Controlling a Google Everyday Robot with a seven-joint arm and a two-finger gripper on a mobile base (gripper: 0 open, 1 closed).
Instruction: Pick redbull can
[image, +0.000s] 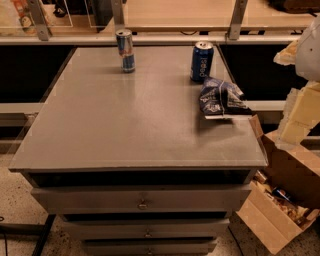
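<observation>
1. Dim workroom, with a metal rail (150, 40) and shelf posts running behind; speckled floor below.
2. Grey tabletop (125, 125) on a cabinet of drawers (142, 199) fills most of the view.
3. Open cardboard box (280, 210) on the floor, off the tabletop's right front corner.
4. My gripper (295, 125) is the pale blocky shape at the right edge, off the tabletop and above the box. I cannot tell how far open it is; I see nothing in its hold.
5. Crumpled blue bag (220, 97) lies near the right edge, just in front of the Pepsi can (201, 61).
6. redbull can (125, 50) stands at the rear left of the tabletop, well apart from the Pepsi can.
7. Key relation: the redbull can lies left of and farther back than the gripper, with the bag and the Pepsi can roughly between them.
8. It stands upright, long axis vertical, silver top up. My judgement is a side-on grasp, reaching in clear of the Pepsi can.
</observation>
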